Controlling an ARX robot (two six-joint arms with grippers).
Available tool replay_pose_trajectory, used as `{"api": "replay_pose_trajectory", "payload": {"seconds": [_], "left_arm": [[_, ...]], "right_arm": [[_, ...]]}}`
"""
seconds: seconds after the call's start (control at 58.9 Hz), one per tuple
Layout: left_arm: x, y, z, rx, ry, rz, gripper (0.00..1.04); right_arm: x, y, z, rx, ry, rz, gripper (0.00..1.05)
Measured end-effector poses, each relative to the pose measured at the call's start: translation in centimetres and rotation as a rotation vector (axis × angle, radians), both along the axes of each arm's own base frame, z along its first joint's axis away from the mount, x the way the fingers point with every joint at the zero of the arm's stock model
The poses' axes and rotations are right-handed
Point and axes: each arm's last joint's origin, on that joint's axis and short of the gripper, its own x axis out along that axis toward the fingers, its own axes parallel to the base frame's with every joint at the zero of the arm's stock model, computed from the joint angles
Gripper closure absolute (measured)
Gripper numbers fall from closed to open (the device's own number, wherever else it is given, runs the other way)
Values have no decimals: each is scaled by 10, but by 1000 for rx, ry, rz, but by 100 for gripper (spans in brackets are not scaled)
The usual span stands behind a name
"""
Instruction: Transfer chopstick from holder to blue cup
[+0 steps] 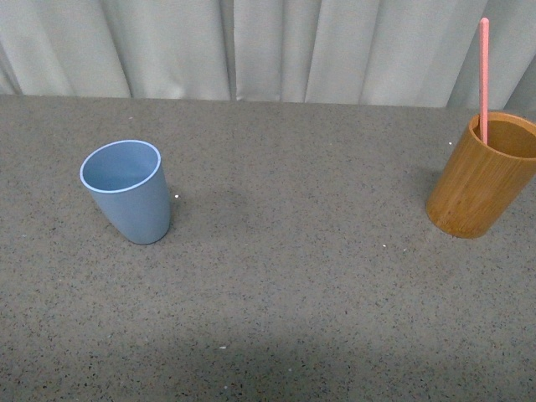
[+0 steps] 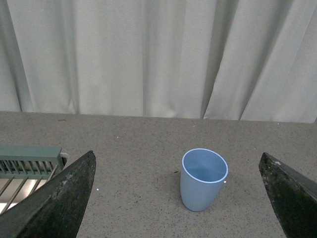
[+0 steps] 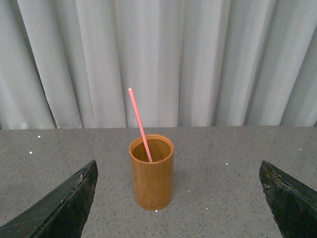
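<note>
— How does the left claw stand?

— Released. Its two dark, rough-surfaced wedge fingers are spread wide with nothing between them but table and, further off, the smooth sky-blue plastic cup. The right claw is the same: splayed, gripping nothing, facing the round bamboo holder.

— And the chopstick?

— The slim pink chopstick is inside the holder, one end down in it and most of its length sticking out above the rim. From the front it points nearly to 12 o'clock; the right wrist camera shows it leaning against the inner wall.

— Where do the two vessels sit?

— Both upright on the grey speckled stone-like tabletop and well apart. In the front view the cup is at 9 o'clock and the holder at 3 o'clock. The cup tapers toward its base and has a thin pale rim. The holder is a straight cylinder with vertical grain.

— Anything else?

— A pale pleated curtain hangs along the far edge at 12 o'clock. A grey-green slatted rack shows at the border of the left wrist view.
</note>
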Motion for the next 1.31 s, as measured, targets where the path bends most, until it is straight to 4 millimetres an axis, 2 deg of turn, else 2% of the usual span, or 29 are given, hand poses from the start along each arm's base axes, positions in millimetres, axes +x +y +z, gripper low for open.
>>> {"api": "replay_pose_trajectory", "payload": {"seconds": [1.307], "left_arm": [[0,0,0,0,0,0,7]], "right_arm": [[0,0,0,0,0,0,9]]}}
